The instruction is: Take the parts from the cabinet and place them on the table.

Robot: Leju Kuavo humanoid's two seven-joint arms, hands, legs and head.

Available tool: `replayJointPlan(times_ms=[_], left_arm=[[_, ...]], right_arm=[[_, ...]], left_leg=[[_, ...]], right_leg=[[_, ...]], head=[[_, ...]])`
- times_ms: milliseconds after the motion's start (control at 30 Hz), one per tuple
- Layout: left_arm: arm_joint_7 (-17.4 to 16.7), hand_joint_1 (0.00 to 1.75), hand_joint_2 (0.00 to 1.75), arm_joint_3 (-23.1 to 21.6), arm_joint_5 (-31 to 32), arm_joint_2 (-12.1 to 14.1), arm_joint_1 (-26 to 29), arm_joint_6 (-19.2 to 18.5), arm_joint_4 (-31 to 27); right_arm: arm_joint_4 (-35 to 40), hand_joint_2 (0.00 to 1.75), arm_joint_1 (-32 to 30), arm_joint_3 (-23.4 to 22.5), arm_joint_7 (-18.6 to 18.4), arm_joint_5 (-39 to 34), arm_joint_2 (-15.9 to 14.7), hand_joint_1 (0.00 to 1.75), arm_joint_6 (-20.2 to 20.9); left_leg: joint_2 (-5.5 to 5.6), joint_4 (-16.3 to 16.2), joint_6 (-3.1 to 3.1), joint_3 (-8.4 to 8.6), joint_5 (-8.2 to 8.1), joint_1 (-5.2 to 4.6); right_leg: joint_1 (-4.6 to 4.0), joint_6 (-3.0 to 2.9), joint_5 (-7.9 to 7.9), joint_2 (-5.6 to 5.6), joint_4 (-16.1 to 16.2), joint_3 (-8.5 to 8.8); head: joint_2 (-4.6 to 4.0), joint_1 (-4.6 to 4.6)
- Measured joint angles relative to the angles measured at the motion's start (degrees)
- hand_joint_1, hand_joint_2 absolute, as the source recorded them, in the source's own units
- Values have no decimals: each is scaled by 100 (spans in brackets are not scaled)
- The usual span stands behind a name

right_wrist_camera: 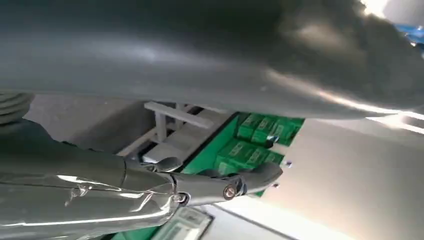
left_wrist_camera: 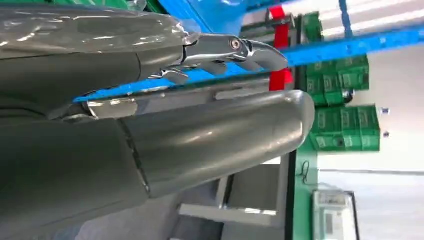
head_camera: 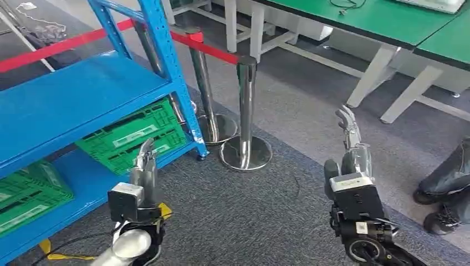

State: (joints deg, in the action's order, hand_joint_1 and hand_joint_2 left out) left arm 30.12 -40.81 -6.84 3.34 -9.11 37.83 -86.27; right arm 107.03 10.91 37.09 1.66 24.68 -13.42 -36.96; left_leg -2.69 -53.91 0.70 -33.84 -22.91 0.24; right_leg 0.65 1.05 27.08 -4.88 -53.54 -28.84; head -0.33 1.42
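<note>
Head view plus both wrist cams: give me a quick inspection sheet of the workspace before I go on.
Surface: blue shelf of the cabinet, upper level bare where seen; grey carpet floor.
Job's things: green crates on the lower shelf; parts not discernible. Green-topped table across the aisle.
Clutter: two chrome barrier posts with red belt beside the cabinet.
Hands: left hand empty, fingers extended toward the crates; right hand empty, fingers apart.
Cables: yellow cable by the left arm; dark cable on the table.
Surroundings: a person's legs and shoes at the right edge.
</note>
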Motion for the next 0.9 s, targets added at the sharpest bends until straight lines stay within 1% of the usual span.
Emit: replayJointPlan(times_ms=[33,67,100,133,167,200,233,267,300,333,367,400,433,467,500,533,567,600,633,667,700,733,767,800,833,867,900], left_arm=[[0,0,0,0,9,0,-2,-22,0],[0,0,0,0,9,0,-2,-40,0],[13,0,0,0,7,-2,0,-85,0],[55,0,0,0,-2,-7,-13,-133,0],[89,0,0,0,-17,-26,-46,-177,4],[122,0,0,0,-44,-50,-78,-207,15],[148,0,0,0,-63,-69,-103,-235,26],[168,0,0,0,-96,-77,-105,-247,35],[177,0,0,0,-127,-77,-97,-260,50],[186,0,0,0,-148,-79,-93,-264,61],[192,0,0,0,-164,-79,-95,-278,63],[199,0,0,0,-184,-81,-99,-289,63],[203,0,0,0,-199,-81,-102,-291,63],[208,0,0,0,-216,-81,-106,-289,66],[218,0,0,0,-216,-81,-110,-271,64],[221,0,0,0,-225,-76,-104,-254,66],[232,0,0,2,-229,-74,-90,-240,66],[232,0,0,9,-238,-68,-90,-229,66],[234,0,0,13,-236,-63,-84,-214,63],[243,0,0,20,-238,-59,-99,-184,63],[243,0,0,24,-242,-57,-100,-155,63],[243,0,0,26,-243,-57,-81,-135,63],[238,0,0,26,-243,-52,-61,-129,63],[230,0,0,28,-243,-46,-42,-120,63],[221,0,0,31,-243,-39,-29,-116,63],[201,0,0,33,-243,-33,-23,-98,61],[186,0,0,35,-240,-31,-22,-81,53]], right_arm=[[0,0,-2,-2,7,0,0,0,0],[0,0,-5,-9,9,0,0,0,-4],[2,0,-5,-24,7,0,0,0,-18],[6,0,-8,-51,-8,0,-9,0,-34],[24,0,-11,-66,-35,0,-11,0,-46],[33,0,-21,-68,-59,2,-22,0,-48],[33,0,-30,-68,-77,2,-56,0,-48],[33,0,-39,-68,-129,18,-66,0,-50],[33,0,-47,-68,-164,46,-72,0,-50],[33,0,-47,-66,-183,59,-74,0,-55],[33,0,-43,-63,-194,85,-74,0,-59],[33,0,-40,-55,-208,118,-74,0,-68],[33,0,-37,-46,-205,127,-74,0,-74],[31,0,-43,-44,-186,129,-72,0,-77],[26,0,-39,-44,-133,129,-72,0,-83],[22,0,-38,-42,-111,129,-72,0,-83],[17,0,-18,-35,-81,127,-61,0,-83],[15,0,-7,-35,-52,122,-41,0,-81],[13,0,12,-33,-33,111,-31,0,-76],[7,0,14,-39,-11,98,-29,0,-66],[4,0,12,-35,2,96,-28,0,-55],[-2,0,7,-26,9,96,-24,0,-48],[-13,0,9,-22,11,96,-24,0,-46],[-24,0,10,-18,13,94,-22,0,-39],[-28,0,11,-13,13,90,-20,0,-39],[-28,0,12,-4,13,55,-20,0,-37],[-28,0,13,2,11,44,-15,0,-37]], left_leg=[[46,-11,-27,-11,-16,-20],[102,-7,-61,-12,-16,-34],[152,47,-117,33,19,35],[195,57,-127,46,13,33],[238,56,-167,58,8,34],[286,56,-185,60,9,28],[344,54,-196,58,3,21],[410,51,-197,61,2,10],[472,49,-199,73,-1,8],[544,47,-196,86,-6,8],[621,40,-191,101,-10,10],[685,31,-173,115,-22,14],[745,14,-158,111,-31,19],[816,-26,-126,77,-42,-23],[860,-35,-90,37,-16,-3],[920,-21,-51,13,8,16],[979,13,-6,3,37,24],[1053,-18,24,-11,33,13],[813,-128,45,-57,-58,4],[561,-443,72,-209,-261,-11],[435,-950,97,-467,-509,6],[382,-1420,115,-707,-698,16],[365,-1788,133,-901,-799,27],[349,-1882,136,-961,-769,34],[331,-1712,136,-882,-624,34],[298,-1291,126,-669,-391,33],[206,-708,100,-357,-129,28]], right_leg=[[-6,33,18,-48,2,23],[9,69,22,-97,20,48],[37,129,72,-15,-13,40],[49,138,200,217,-181,-35],[50,142,423,358,-557,-185],[46,144,645,411,-1047,-412],[37,155,839,451,-1540,-658],[38,155,933,468,-1911,-858],[38,147,850,469,-1958,-910],[39,134,639,472,-1715,-821],[49,116,356,496,-1262,-633],[64,105,77,596,-749,-409],[92,94,-100,857,-317,-250],[105,76,-16,964,-151,-144],[86,55,7,912,-139,-81],[64,40,6,862,-139,-103],[46,2,0,815,-145,-98],[118,-52,-34,738,-72,-80],[103,-81,-53,656,-55,-47],[93,-117,-50,598,-49,-49],[73,-133,-45,517,-49,-54],[60,-144,-38,441,-49,-56],[50,-156,-30,360,-50,-58],[47,-157,-27,291,-50,-54],[45,-156,-17,222,-50,-47],[44,-149,-5,156,-50,-35],[43,-138,14,93,-50,-13]], head=[[2,-37],[2,-37],[2,-37],[0,-72],[0,-118],[2,-166],[2,-190],[2,-245],[2,-260],[0,-273],[2,-295],[2,-313],[2,-322],[0,-339],[2,-308],[2,-302],[2,-289],[2,-267],[0,-254],[2,-164],[2,-123],[0,-107],[2,-88],[2,-59],[0,-48],[2,-24],[0,0]])
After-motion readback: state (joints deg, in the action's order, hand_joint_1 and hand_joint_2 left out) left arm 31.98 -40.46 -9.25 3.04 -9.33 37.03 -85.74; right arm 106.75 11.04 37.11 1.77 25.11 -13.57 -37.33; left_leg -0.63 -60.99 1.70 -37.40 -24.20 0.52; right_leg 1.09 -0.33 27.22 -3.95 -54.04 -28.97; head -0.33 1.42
